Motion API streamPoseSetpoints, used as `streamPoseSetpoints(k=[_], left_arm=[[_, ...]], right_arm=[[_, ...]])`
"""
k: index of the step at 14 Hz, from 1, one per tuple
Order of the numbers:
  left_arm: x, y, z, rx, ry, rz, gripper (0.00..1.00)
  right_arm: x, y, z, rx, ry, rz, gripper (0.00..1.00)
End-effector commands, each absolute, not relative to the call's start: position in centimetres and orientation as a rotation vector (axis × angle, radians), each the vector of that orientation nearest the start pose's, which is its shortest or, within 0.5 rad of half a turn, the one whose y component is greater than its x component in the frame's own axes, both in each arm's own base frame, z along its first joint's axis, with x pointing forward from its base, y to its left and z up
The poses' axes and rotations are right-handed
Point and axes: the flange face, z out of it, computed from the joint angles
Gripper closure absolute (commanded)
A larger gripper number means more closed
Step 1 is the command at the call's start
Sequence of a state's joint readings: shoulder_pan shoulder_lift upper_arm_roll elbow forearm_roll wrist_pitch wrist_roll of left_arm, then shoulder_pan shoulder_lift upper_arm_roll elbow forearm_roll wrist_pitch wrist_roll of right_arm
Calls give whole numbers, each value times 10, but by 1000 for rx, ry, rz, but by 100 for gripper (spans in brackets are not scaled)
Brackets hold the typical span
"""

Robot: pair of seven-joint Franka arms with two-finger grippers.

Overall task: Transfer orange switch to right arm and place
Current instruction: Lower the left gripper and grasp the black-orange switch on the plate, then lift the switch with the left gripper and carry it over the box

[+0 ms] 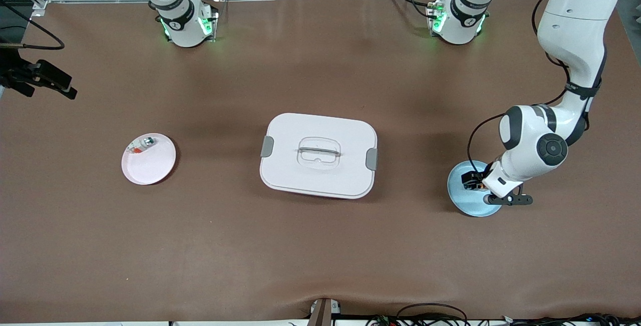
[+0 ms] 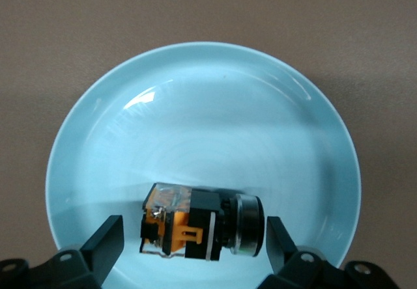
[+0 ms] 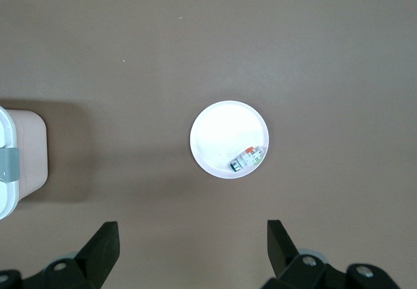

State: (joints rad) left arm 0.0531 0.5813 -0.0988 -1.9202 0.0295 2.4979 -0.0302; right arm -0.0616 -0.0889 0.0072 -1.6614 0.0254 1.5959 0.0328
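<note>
The left arm bends down over the pale blue round plate at its end of the brown tabletop. Its left end effector is released, fingers straddling the black-bodied orange switch, which lies on its side in the plate; whether they touch it is unclear. The right end effector waits high with fingers spread, over the white round plate holding a small silver-and-white part. A white lidded rectangular box sits between the plates, well apart from both. In the front view the left wrist hides most of the switch.
</note>
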Motion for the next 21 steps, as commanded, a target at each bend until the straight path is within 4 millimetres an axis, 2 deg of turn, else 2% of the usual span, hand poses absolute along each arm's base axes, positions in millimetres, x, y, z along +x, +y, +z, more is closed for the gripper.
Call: streamPoseSetpoints(k=[1, 2, 4, 5, 6, 9, 11, 15, 17, 19, 21], left_arm=[[629, -30, 182, -3171, 81, -12, 25], [628, -30, 179, -3171, 81, -5, 39], [628, -30, 179, -3171, 78, -4, 74], [630, -30, 184, -3171, 78, -14, 88], [631, -29, 188, -3171, 78, -21, 95], [635, -30, 221, -3167, 75, -48, 98], [640, -33, 252, -3170, 75, -21, 99], [649, -60, 313, -3218, 53, 45, 100], [652, -76, 336, -3260, 0, 71, 100], [653, -92, 354, -3289, -68, 87, 100], [655, -115, 374, -3329, -180, 121, 100]], right_arm=[[523, -26, 638, -3125, 144, -41, 0], [523, -26, 638, -3125, 144, -41, 0], [523, -25, 638, -3125, 142, -41, 0], [523, -25, 638, -3125, 139, -41, 0], [523, -25, 638, -3125, 139, -41, 0], [523, -25, 638, -3125, 139, -41, 0], [523, -26, 638, -3125, 142, -41, 0], [523, -31, 638, -3125, 144, -41, 0], [522, -32, 637, -3125, 144, -32, 0], [521, -41, 634, -3116, 186, 2, 0], [521, -46, 634, -3114, 191, 4, 0]])
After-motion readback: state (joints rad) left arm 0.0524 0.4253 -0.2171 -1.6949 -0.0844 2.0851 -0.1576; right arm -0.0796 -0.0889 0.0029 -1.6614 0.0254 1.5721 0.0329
